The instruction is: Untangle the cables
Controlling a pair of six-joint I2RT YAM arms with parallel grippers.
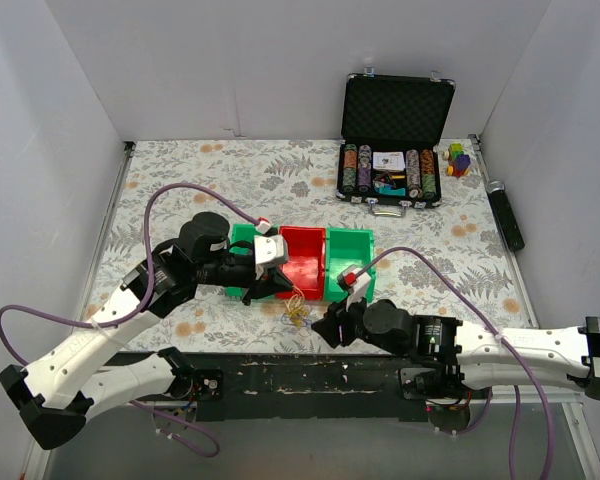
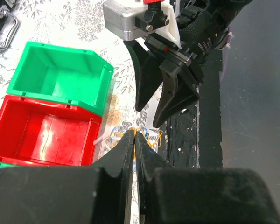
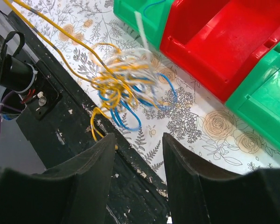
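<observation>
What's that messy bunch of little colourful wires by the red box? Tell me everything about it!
The tangled knot of thin yellow-orange, white and blue cables is a loose bundle of springy-looking loops. It hangs above the flowery tablecloth beside the red plastic bin, near the black table edge. Long yellow strands run up from it to the left fingertips. The shut left end effector holds it up; the open right end effector hovers close, not touching.

Glossy red plastic bin (image 3: 210, 42), thin smooth-coated cables (image 3: 123, 86), matt floral-print table cover (image 1: 180, 170).
</observation>
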